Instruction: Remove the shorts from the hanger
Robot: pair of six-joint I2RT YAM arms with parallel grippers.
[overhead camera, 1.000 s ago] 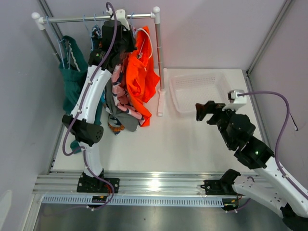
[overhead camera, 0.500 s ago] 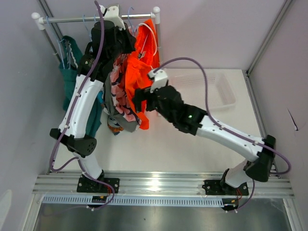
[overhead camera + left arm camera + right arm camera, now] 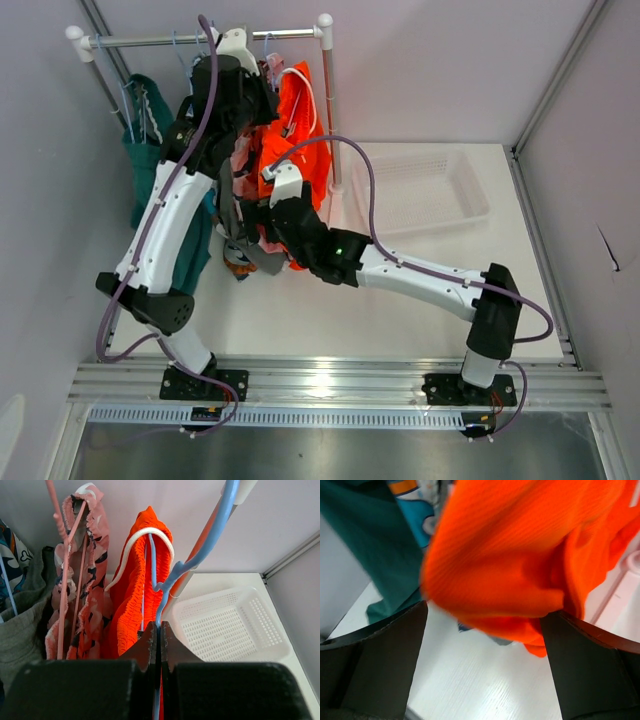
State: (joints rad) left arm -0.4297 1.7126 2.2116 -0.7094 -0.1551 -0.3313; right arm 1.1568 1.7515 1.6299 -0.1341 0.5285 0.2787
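**Step in hand:** securing the orange shorts (image 3: 131, 595) for removal.

- **Left pincer** (image 3: 159, 630): raised to the rail (image 3: 180, 40), it is pressed together on the wire of the blue hanger (image 3: 200, 555), which appears to carry the orange shorts.
- **Right pincer** (image 3: 485, 630): reached across the bench (image 3: 400, 310), it stands spread, its 2 fingers (image 3: 385, 650) flanking the lower fold of the orange cloth without pinching it.
- **Other garments:** the grey shorts (image 3: 20, 625), pink-print shorts (image 3: 87, 580) and teal shorts (image 3: 150, 170) hang alongside on the same rail.

**Judged next move:** close the right pincer on the cloth, then draw it down and off while the left pincer steadies the hanger. The white basket (image 3: 430, 190) lies near.

No brand, label or writing is legible.
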